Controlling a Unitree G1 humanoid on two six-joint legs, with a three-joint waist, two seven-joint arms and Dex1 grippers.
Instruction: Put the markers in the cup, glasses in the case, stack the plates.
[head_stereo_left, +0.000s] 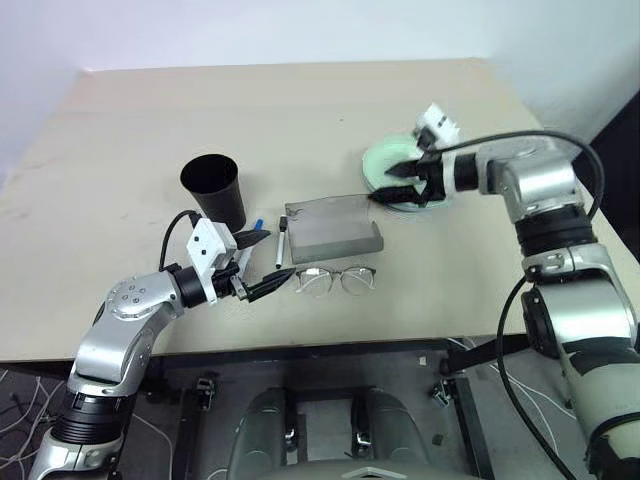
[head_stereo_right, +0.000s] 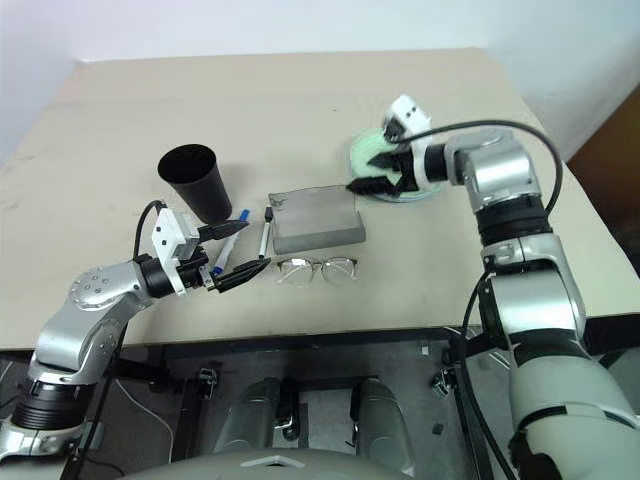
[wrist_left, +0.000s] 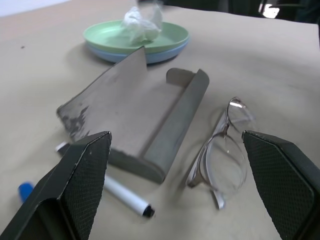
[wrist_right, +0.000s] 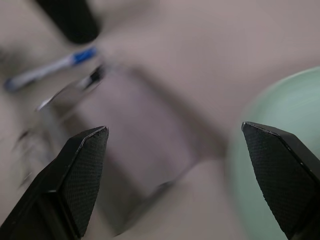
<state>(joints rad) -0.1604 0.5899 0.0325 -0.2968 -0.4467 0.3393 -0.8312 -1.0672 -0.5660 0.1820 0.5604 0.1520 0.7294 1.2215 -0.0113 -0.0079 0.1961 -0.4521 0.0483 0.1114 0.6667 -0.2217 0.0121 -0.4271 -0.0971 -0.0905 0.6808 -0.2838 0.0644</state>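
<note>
Landmark: you can take the grey case (head_stereo_left: 333, 226) in the middle of the table (head_stereo_left: 120, 130) as your reference; it lies open, lid up.
Glasses: the glasses (head_stereo_left: 335, 280) lie just beside the case on its near side, out on the table, lenses toward the case, not in it.
Black-capped marker: the short marker (head_stereo_left: 281, 243) lies just beside the case's left end, on the table.
Blue-capped marker: the longer marker (head_stereo_left: 250, 244) lies a little further left of the case, near the foot of the cup; its lower part is hidden behind your left gripper.
Cup: the black cup (head_stereo_left: 214, 190) stands upright left of the case and slightly behind it; you cannot see what is inside.
Plates: the mint green plate (wrist_left: 137, 35) sits stacked on the light blue plate (wrist_left: 125, 54), right of the case and behind it; a crumpled white tissue (wrist_left: 142, 24) rests on the green one.
Left gripper: your left gripper (head_stereo_left: 256, 264) hovers left of the glasses and near-left of the case, jaws wide, holding nothing.
Right gripper: your right gripper (head_stereo_left: 393, 184) hangs over the near-left rim of the plates, beside the case's right end, jaws spread wide, nothing between them.
</note>
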